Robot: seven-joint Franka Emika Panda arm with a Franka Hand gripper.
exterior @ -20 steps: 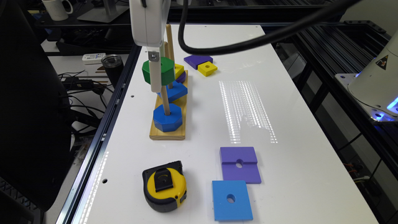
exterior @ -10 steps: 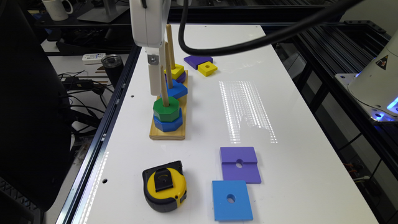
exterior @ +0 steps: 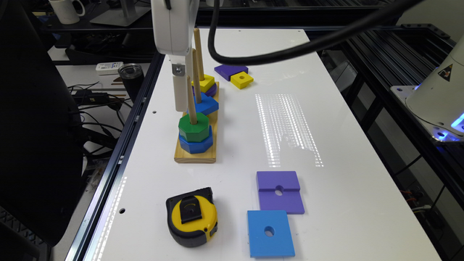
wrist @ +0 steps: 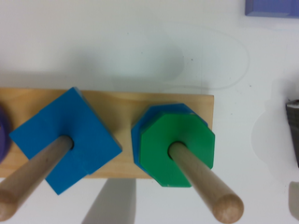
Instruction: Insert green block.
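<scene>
The green block [exterior: 194, 127] sits threaded on the nearest peg [exterior: 191, 99], resting on the blue octagon [exterior: 196, 145], on the wooden base [exterior: 196, 155]. A blue square [exterior: 206, 103] occupies the next peg. The end effector [exterior: 180, 92] hangs beside the pegs; its opening cannot be told. A tape measure [exterior: 191, 221] and flat squares lie on the table [exterior: 348, 188].

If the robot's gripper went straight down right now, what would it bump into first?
Probably the green block, sitting on its peg over the blue octagon. The gripper hangs above it, though depth is hard to judge; it might brush the peg's tip first.
</scene>
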